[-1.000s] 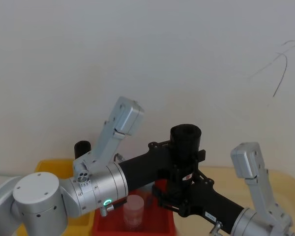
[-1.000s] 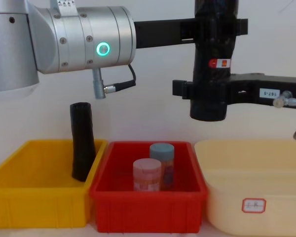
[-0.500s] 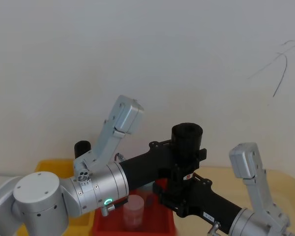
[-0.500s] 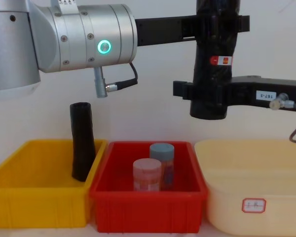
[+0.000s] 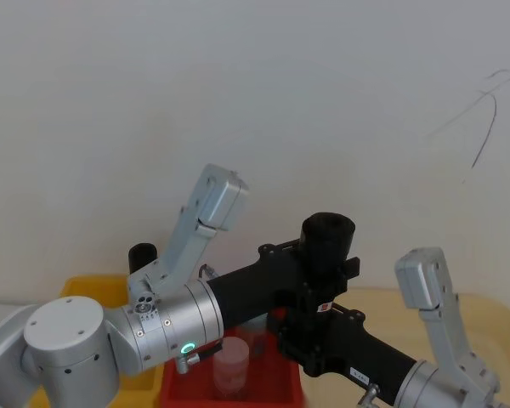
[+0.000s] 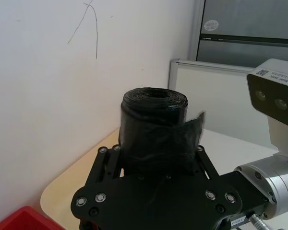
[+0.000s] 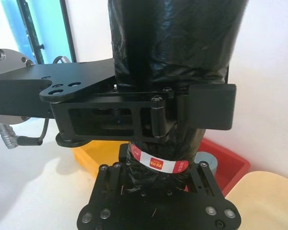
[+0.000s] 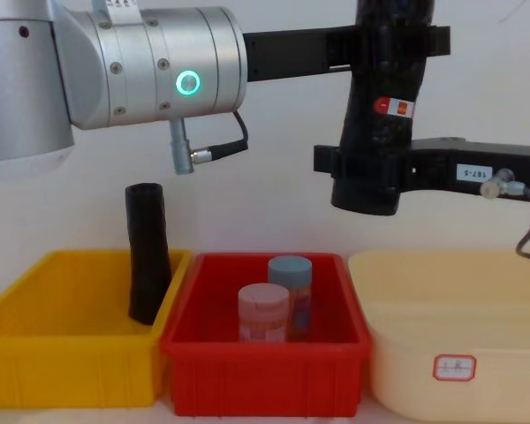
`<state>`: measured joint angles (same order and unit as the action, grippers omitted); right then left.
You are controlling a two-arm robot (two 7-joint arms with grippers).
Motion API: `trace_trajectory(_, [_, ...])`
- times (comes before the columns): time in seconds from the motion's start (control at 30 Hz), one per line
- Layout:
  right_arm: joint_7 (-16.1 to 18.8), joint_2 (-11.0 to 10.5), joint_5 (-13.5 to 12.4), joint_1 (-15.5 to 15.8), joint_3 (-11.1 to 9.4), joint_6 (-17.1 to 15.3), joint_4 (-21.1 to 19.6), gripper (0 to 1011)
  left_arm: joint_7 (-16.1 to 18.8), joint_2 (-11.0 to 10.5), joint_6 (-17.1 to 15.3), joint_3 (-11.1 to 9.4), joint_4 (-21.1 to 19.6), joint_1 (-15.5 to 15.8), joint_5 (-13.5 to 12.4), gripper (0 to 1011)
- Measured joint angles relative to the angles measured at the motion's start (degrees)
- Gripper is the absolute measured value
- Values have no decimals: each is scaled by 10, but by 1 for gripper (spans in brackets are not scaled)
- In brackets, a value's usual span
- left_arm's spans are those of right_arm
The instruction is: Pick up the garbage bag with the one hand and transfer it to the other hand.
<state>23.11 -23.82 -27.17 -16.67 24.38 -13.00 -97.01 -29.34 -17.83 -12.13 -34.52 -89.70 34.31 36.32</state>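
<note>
The garbage bag [image 8: 384, 79], a thick black roll with a red-and-white label [image 8: 395, 107], hangs nearly upright above the bins, its lower end tilted a little left. My left gripper [image 8: 393, 44], on the green-ring arm, is shut on its upper part. My right gripper [image 8: 371, 172], with a white number tag, is closing around its lower part. In the head view the roll [image 5: 325, 242] stands between the left gripper [image 5: 319, 272] and the right gripper [image 5: 310, 336]. The right wrist view shows the label [image 7: 158, 164] just above my right gripper [image 7: 158, 191].
Below stand a yellow bin [image 8: 35, 353] holding a plain black roll [image 8: 147, 256], a red bin [image 8: 265, 362] with a pink jar [image 8: 263, 311] and a blue-lidded jar [image 8: 290, 274], and a cream tub [image 8: 459, 353]. A white wall is close behind.
The bag has tipped: its lower end swung left while its top shifted slightly right. The right gripper slid a little left with the lower end. The left gripper kept its hold, and the right gripper began to close.
</note>
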Motion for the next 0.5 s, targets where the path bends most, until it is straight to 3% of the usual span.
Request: trace_trajectory(0.5, [-10,4,-16,5,-14,17,6,520,0,-1,0,0,1,0,1,904])
